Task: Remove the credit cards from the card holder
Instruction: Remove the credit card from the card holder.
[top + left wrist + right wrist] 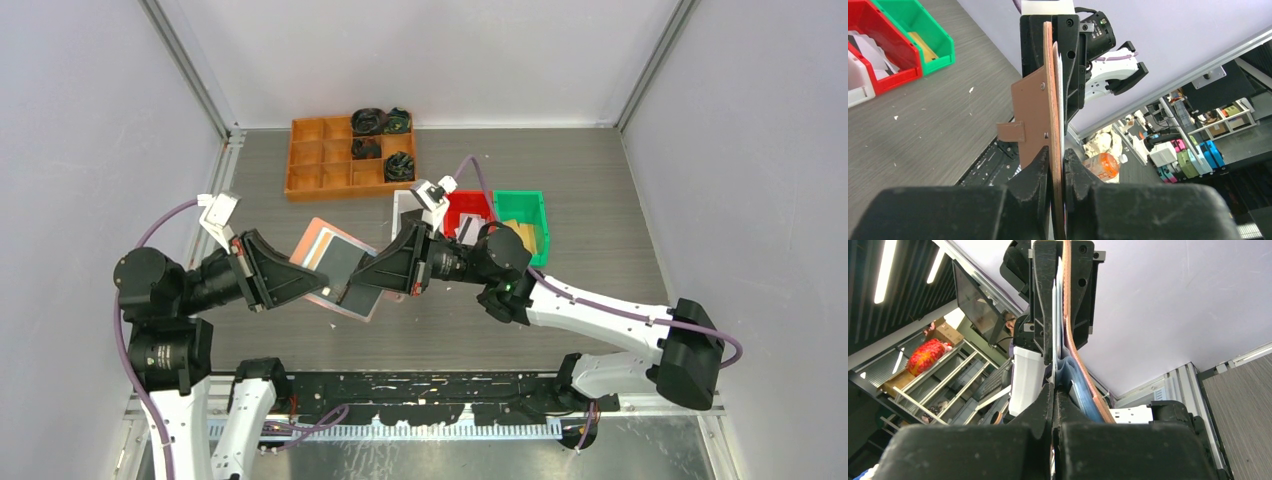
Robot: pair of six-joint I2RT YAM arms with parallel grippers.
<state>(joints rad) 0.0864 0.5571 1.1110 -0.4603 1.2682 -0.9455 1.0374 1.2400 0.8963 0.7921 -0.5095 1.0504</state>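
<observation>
The card holder [322, 241] is held open in the air over the middle of the table, salmon-pink outside with dark pockets inside. In the left wrist view it stands edge-on [1034, 107] with its strap tab to the left. My left gripper [322, 286] [1057, 167] is shut on its near edge. My right gripper [356, 287] [1054, 392] faces it from the other side and is shut on a thin whitish credit card [1055, 315] that sits in the blue pockets [1082, 390]. A tan-yellow card [522, 233] lies in the green bin.
An orange compartment tray [318, 162] with black coiled bundles stands at the back. A white bin [404, 205], a red bin [466, 203] with whitish cards and a green bin [524, 203] sit right of centre, just behind the right gripper.
</observation>
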